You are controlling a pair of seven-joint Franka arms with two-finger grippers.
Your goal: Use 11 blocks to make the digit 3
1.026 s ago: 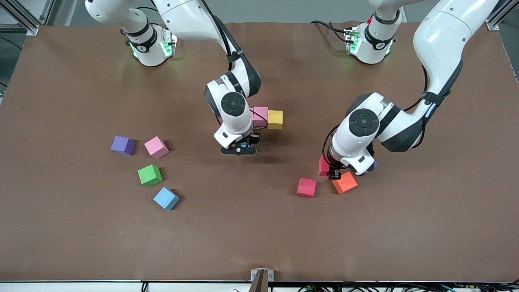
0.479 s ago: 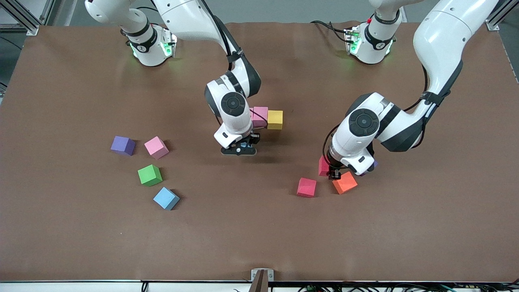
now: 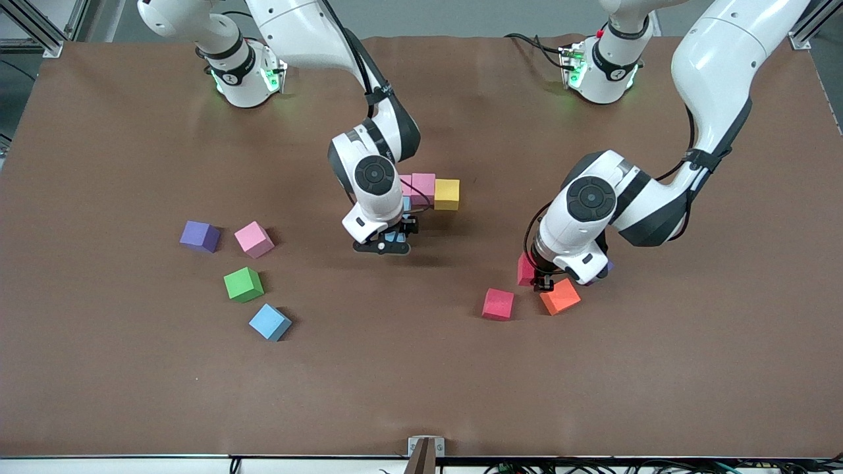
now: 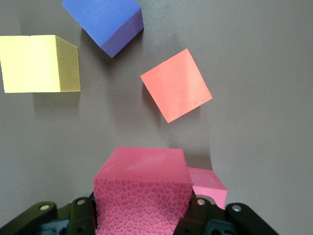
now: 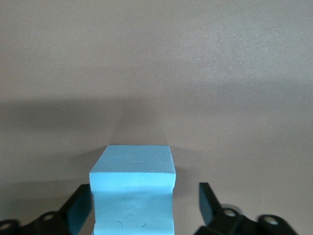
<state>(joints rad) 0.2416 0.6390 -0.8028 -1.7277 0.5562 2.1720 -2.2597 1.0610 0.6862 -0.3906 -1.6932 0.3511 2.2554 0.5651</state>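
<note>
My right gripper [image 3: 387, 242] stands open around a light blue block [image 3: 397, 235] on the table, nearer the front camera than a touching pink block [image 3: 422, 187] and yellow block [image 3: 446, 194]. The right wrist view shows that light blue block [image 5: 133, 196] between the spread fingers [image 5: 209, 203], with a gap at one side. My left gripper [image 3: 543, 282] is shut on a red block [image 3: 525, 270], seen large in the left wrist view [image 4: 142, 193]. Beside it lie an orange block [image 3: 560, 296] and another red block [image 3: 498, 304].
Toward the right arm's end lie a purple block [image 3: 199, 236], a pink block [image 3: 253, 239], a green block [image 3: 243, 284] and a light blue block [image 3: 270, 322]. The left wrist view also shows a purple block [image 4: 110, 22] and a yellow block [image 4: 39, 63] by the orange block [image 4: 176, 91].
My right gripper has opened, letting go of the light blue block, and its hand has shifted slightly toward the right arm's end. The left arm has not moved.
</note>
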